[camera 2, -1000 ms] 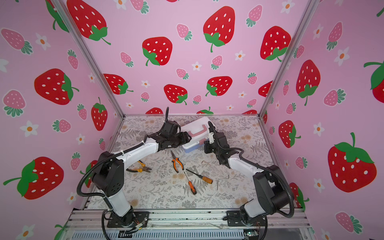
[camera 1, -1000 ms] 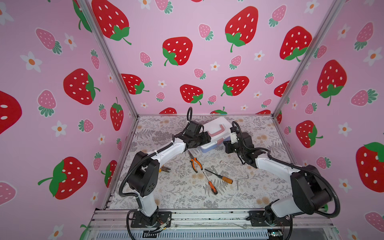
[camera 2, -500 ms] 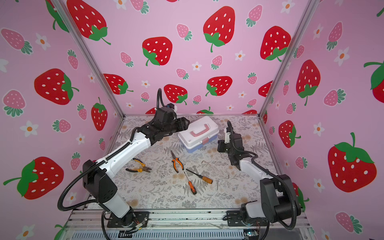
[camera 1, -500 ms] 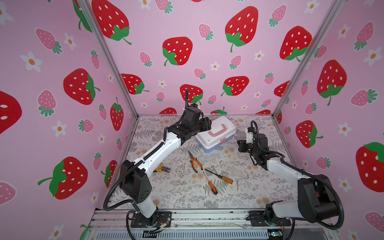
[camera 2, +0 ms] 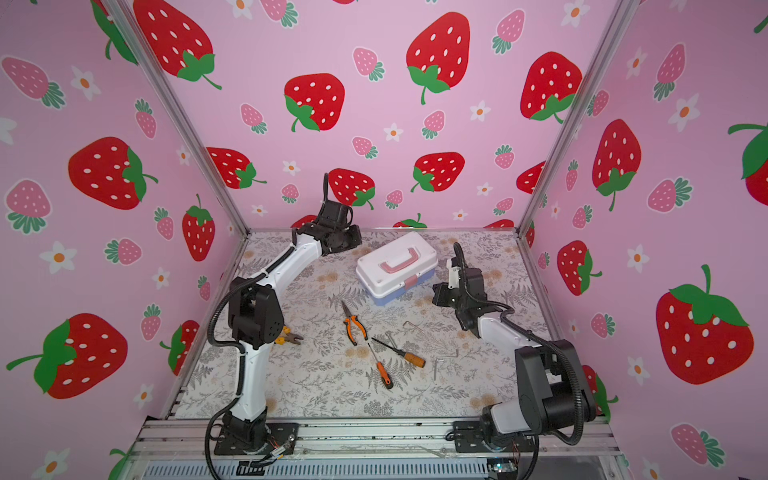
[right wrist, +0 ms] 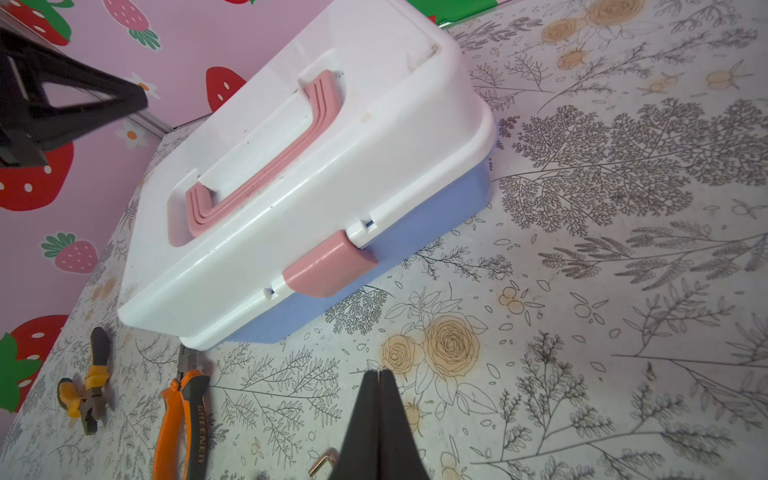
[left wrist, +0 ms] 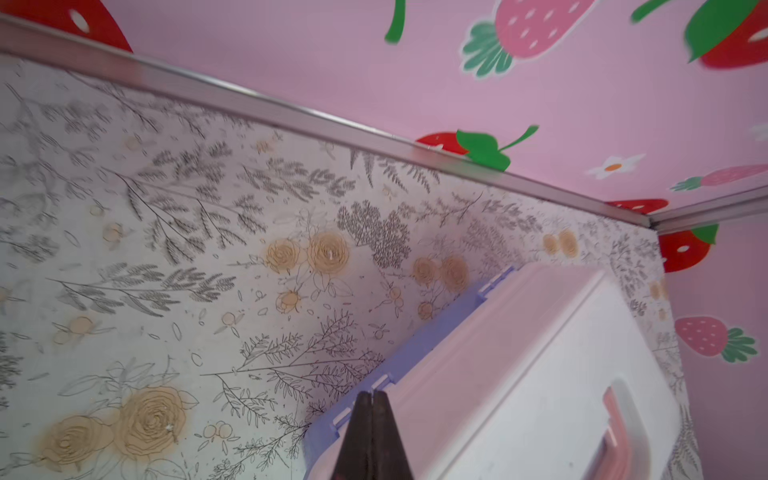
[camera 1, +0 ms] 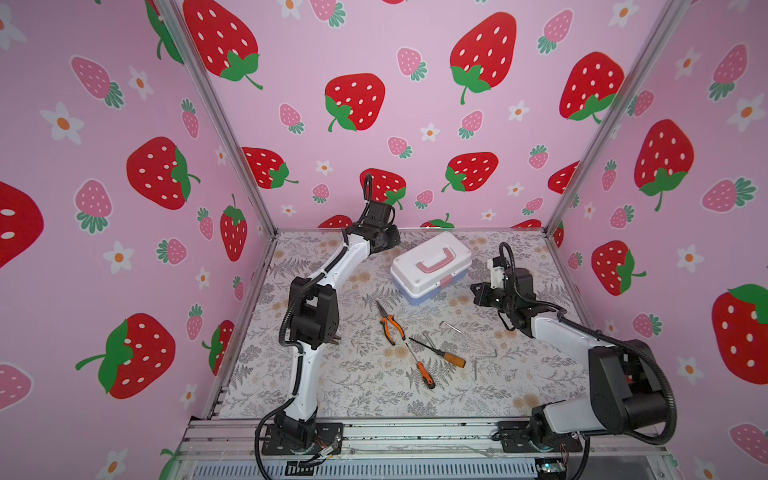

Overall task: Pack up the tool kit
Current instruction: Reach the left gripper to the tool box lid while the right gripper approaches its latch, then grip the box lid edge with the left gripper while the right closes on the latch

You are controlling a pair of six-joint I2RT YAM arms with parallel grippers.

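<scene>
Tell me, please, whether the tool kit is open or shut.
Shut: the white lid sits flat on the blue base, and the pink latch lies down across their seam.

Bright, even light, soft shadows on the counter (camera 1: 332, 395). Top views bow at the edges; left wrist view slightly blurred.

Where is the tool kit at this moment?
In both top views the tool kit sits closed at the back middle of the table, just beyond the orange pliers.
</scene>
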